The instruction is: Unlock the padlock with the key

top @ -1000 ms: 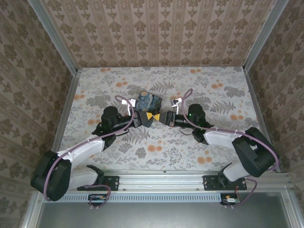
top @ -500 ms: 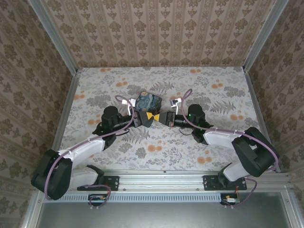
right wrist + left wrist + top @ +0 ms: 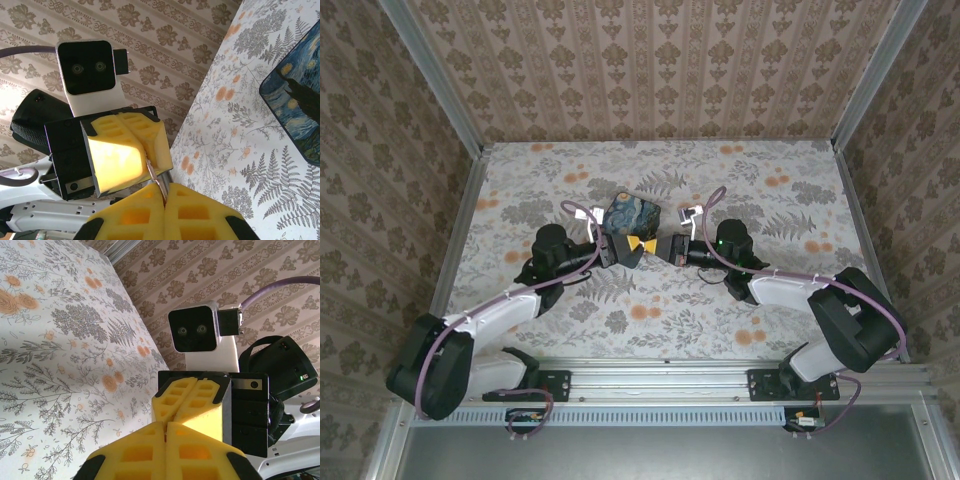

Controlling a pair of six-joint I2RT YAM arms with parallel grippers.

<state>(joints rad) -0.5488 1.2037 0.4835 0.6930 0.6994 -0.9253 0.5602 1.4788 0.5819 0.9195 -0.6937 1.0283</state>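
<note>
From above, the left arm's black end effector with yellow fingertips (image 3: 632, 247) and the right arm's matching end effector (image 3: 649, 247) meet tip to tip near the middle of the floral-patterned table (image 3: 770, 290). They are just in front of a dark blue, swirl-patterned rectangular tin (image 3: 628, 212). Both sets of yellow tips look pressed together, and anything between them is too small to make out here.

In the left wrist view, the left end effector (image 3: 165, 452) is closed, its two yellow pads meeting along a thin seam. The right end effector (image 3: 192, 400) faces it nose to nose, its pads also together.

In the right wrist view, the right end effector (image 3: 164, 215) is closed on a thin silvery metal strip (image 3: 154, 176), seemingly the key. The strip's lower end disappears into the seam between the pads. Its upper end reaches the seam of the closed left end effector (image 3: 132, 150); I cannot tell whether it is pinched there too. The tin (image 3: 295, 110) lies on the table at the right edge.
</note>
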